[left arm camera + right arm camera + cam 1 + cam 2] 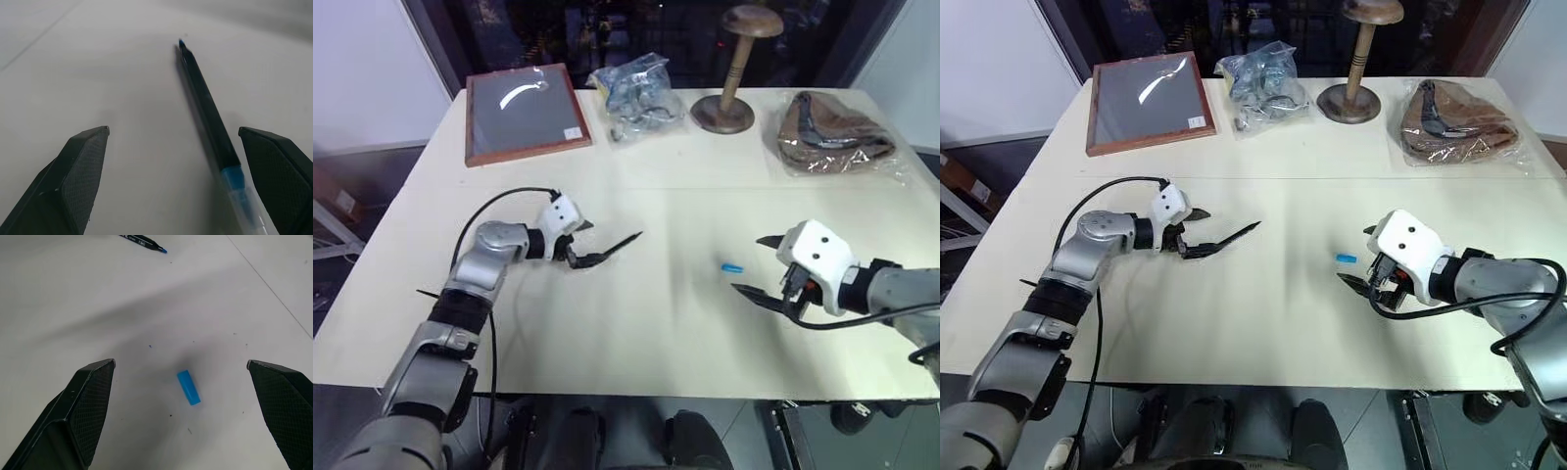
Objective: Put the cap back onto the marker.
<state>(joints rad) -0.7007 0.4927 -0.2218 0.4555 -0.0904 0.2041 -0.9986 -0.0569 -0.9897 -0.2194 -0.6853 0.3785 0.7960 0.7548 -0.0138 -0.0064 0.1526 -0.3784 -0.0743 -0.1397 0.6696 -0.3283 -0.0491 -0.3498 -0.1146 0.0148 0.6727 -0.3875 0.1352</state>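
Two task pieces are seen apart on the table (656, 333), neither grasped.
The cap (732, 265) lies flat ahead of the right gripper (766, 266), whose jaws are spread wide, angled down and leftward. The marker (619, 246) lies between the spread fingers of the left gripper (585, 244), which is lowered, pointing rightward.

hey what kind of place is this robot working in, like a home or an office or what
Probably a lab or office set up for robot trials, not a home: a plain pale table beside dark glass walls, with odd props along its far edge: a framed panel, a wooden stand and bagged items.
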